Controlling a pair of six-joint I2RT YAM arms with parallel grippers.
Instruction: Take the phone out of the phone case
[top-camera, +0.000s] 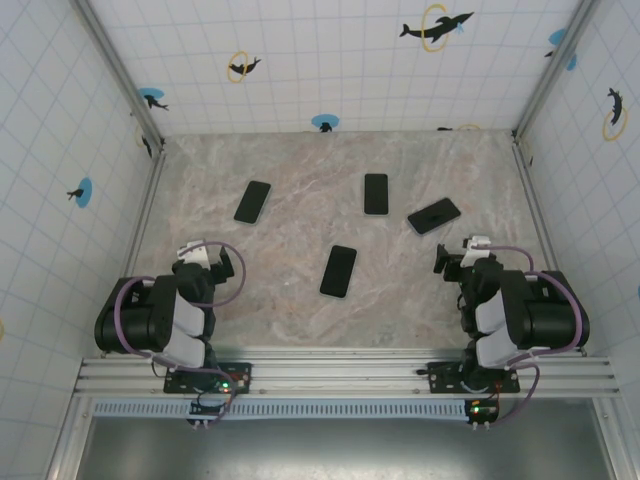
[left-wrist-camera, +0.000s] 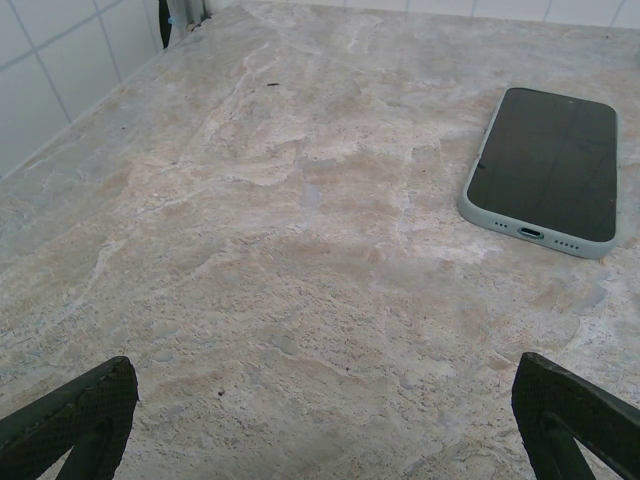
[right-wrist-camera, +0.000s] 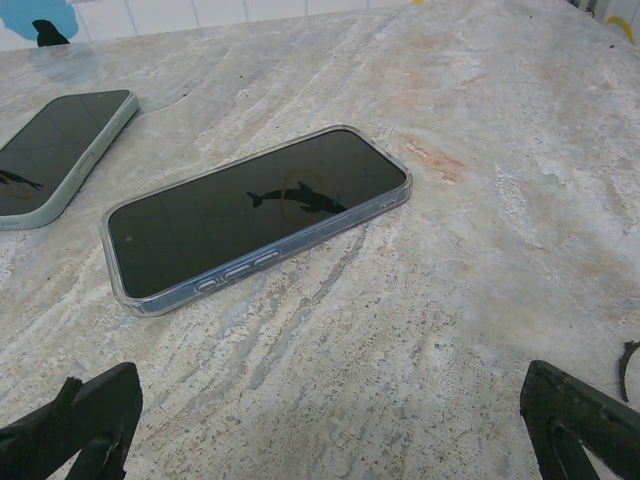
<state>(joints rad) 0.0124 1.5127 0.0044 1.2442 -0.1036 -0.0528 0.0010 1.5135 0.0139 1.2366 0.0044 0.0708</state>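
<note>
Four phones (top-camera: 338, 271) scattered on table (top-camera: 300, 200); left tool (top-camera: 210, 262), right tool (top-camera: 460, 260) spread, empty.

I am looking over a tabletop (right-wrist-camera: 480, 250) that is reading as stone-patterned, matt and faintly rough, with pale veins. The phone (right-wrist-camera: 250, 200) ahead of my right pincer (right-wrist-camera: 330, 430) is showing glossy black glass, mirroring a dolphin print. Its phone case (right-wrist-camera: 240, 268) is looking like clear, shiny hard plastic. The second phone (left-wrist-camera: 552, 150) is wearing a pale green case (left-wrist-camera: 500, 224) that is looking matt and rubbery. My left pincer (left-wrist-camera: 320, 435) is showing fingers (left-wrist-camera: 75, 420) of matt black plastic. The wall (left-wrist-camera: 60, 60) is looking like smooth white tile.
</note>
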